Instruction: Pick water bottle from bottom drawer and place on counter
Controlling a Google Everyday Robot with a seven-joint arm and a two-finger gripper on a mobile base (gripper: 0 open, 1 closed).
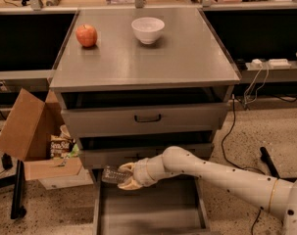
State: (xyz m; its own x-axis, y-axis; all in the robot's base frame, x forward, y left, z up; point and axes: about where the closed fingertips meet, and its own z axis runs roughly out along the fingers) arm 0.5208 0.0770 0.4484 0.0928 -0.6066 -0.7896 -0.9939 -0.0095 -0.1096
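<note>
My gripper (122, 176) is shut on the water bottle (111, 175), a small clear crinkled bottle held sideways. It hangs above the left rear part of the open bottom drawer (150, 214), just in front of the middle drawer's face. The white arm reaches in from the lower right. The counter (187, 58) is the broad grey metal top of the cabinet, well above the gripper.
A red apple (86, 35) and a white bowl (148, 30) stand on the counter's rear part. The top drawer (144, 117) and the middle drawer stick out slightly. An open cardboard box (33, 136) stands on the floor at the left. Cables lie at the right.
</note>
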